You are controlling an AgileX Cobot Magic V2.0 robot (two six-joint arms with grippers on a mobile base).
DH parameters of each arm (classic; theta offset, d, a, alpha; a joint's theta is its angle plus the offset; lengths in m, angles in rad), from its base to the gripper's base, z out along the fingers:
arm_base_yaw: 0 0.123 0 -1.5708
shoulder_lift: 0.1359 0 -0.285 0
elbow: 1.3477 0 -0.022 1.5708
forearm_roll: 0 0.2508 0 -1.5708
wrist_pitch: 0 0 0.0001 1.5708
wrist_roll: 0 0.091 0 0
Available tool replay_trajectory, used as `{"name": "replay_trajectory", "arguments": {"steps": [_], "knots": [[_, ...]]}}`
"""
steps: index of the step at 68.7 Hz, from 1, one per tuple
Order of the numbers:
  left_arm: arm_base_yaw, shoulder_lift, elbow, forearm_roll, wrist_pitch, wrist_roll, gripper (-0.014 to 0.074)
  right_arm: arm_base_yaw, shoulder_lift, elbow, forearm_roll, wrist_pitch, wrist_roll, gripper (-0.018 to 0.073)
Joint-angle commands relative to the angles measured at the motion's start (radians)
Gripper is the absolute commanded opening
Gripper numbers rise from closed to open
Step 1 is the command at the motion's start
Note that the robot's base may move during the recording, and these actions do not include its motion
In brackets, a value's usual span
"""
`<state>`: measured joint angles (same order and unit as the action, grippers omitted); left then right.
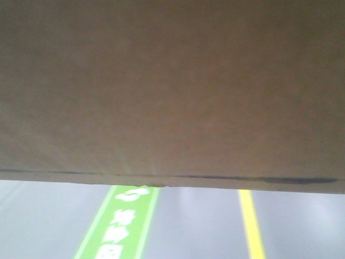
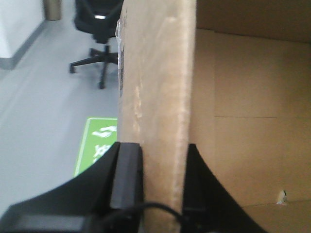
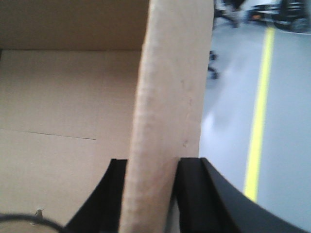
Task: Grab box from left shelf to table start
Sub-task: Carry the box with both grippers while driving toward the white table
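The tan cardboard box (image 1: 172, 91) fills the upper two thirds of the front view, close to the camera, its lower edge running across the frame. In the left wrist view my left gripper (image 2: 163, 170) is shut on the box's left wall (image 2: 155, 97), one black finger outside and one inside the open box. The right wrist view has my right gripper (image 3: 151, 184) shut on the box's right wall (image 3: 170, 97) in the same way. The box's bare inside shows in both wrist views. The left shelf and the table are out of view.
Grey floor lies below the box, with a green marked strip (image 1: 121, 224) at left and a yellow line (image 1: 252, 224) at right. A black office chair (image 2: 99, 29) stands on the floor beyond the box's left side.
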<state>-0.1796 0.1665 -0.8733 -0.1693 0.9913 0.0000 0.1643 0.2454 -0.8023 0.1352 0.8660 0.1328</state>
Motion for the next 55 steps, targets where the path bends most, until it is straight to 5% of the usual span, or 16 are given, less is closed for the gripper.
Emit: {"name": "replay_trajectory", "arguments": {"steps": [1,55], "knots": [[-0.009,0.008,-0.037,-0.062,-0.18,-0.031,-0.0094,-0.006,0.014,-0.032,-0.088,-0.159,-0.002,0.0058],[-0.009,0.008,-0.037,-0.062,-0.18,-0.031,-0.0094,-0.006,0.014,-0.032,-0.088,-0.159,-0.002,0.0058]]}}
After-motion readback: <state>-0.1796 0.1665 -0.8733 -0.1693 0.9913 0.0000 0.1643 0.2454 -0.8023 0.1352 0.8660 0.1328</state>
